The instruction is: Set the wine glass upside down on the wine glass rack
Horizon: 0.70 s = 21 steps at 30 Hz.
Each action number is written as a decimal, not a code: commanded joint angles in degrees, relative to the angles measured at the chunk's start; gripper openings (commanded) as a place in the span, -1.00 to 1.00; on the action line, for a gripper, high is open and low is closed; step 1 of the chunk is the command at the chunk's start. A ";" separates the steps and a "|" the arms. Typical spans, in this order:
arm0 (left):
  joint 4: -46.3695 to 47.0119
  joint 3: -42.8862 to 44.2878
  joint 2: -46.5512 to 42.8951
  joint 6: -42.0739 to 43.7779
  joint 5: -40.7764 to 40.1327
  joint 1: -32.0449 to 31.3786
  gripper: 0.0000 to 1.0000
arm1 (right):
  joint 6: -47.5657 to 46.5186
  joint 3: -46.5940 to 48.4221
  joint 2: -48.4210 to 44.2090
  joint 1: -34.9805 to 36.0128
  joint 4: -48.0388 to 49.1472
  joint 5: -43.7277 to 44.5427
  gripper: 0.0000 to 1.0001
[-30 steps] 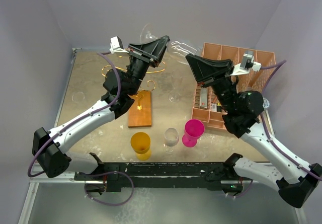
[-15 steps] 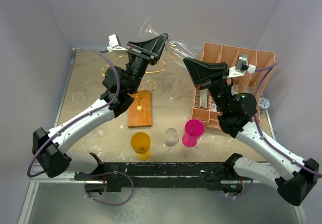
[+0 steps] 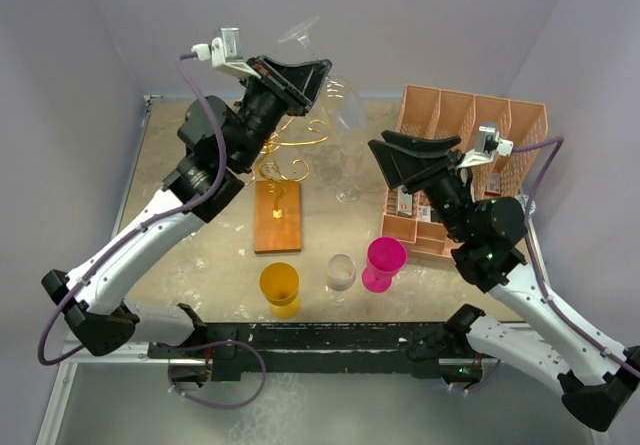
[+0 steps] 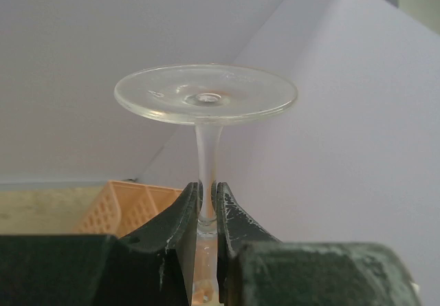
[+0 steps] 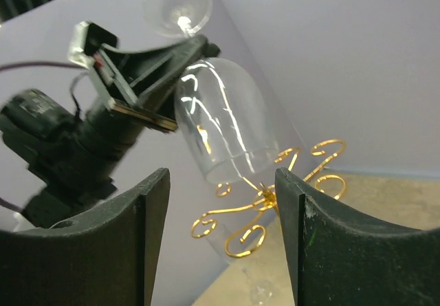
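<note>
Wine glass (image 3: 341, 113) hangs upside down, foot up and bowl down, tilted over the gold curls of the wine glass rack (image 3: 289, 142); whether the rim touches the wire cannot be told. The left gripper (image 4: 207, 197) has its jaws narrow, clamped on the stem. The right gripper (image 3: 386, 161) hovers right of the rack, jaws wide and holding nothing. In front of the rack's wooden base stand a yellow cup (image 3: 280, 285), a small clear glass (image 3: 341, 271) and a pink goblet (image 3: 383, 262).

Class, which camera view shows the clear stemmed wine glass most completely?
Right wrist view: the clear stemmed wine glass shows bowl and foot. Left wrist shows only stem and foot; top external shows it faint against the wall.
</note>
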 commanded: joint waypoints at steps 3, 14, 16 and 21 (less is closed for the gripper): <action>-22.85 13.90 -2.08 24.67 -1.25 0.04 -1.00 | -3.33 -0.61 -3.56 0.24 -10.08 3.67 0.30; -31.96 22.85 0.51 42.63 -19.56 0.87 -1.00 | -5.15 0.72 -2.99 0.22 -12.76 4.49 0.30; -31.98 23.00 0.35 43.82 -22.58 2.14 -1.00 | -4.96 0.39 -3.28 0.23 -12.73 4.22 0.29; -32.63 22.32 -0.10 40.79 -19.36 13.27 -1.00 | -4.18 -0.71 -4.18 0.19 -12.67 4.11 0.29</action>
